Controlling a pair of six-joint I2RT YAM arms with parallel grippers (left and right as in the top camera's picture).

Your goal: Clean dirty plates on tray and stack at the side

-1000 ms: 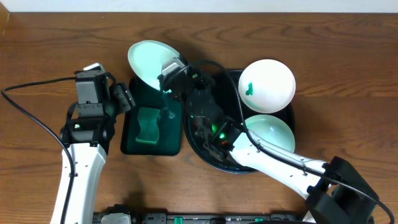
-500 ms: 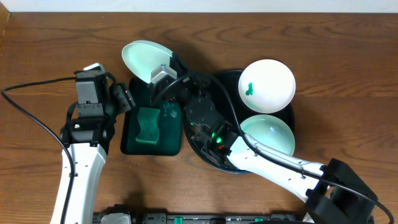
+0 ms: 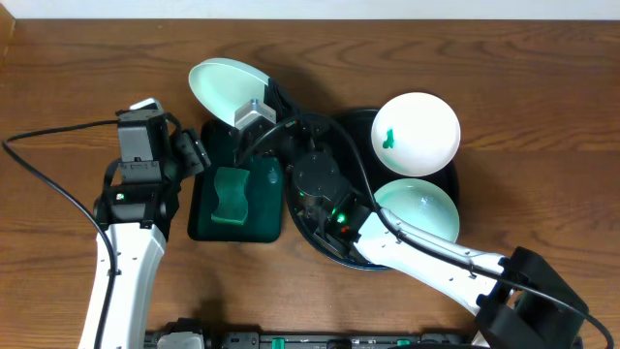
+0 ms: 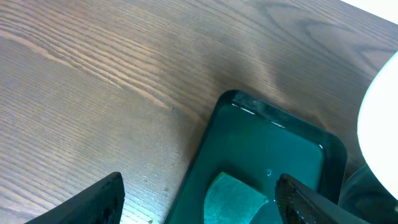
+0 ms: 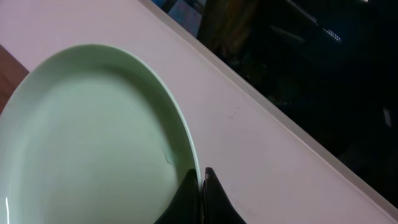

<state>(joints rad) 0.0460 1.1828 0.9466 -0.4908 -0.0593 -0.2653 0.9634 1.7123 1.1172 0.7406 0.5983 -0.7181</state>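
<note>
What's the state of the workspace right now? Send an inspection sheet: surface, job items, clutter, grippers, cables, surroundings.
Surface: brown wooden table.
Job's things: mint plate lifted and tilted; white plate with a green smear and second mint plate on the black tray.
Clutter: green tray holding a sponge.
Grippers: right gripper shut on the mint plate's rim; left gripper open, holding nothing, beside the green tray.
Cables: black cables looping along both arms, above the table.
Surroundings: pale strip beyond the far edge.
</note>
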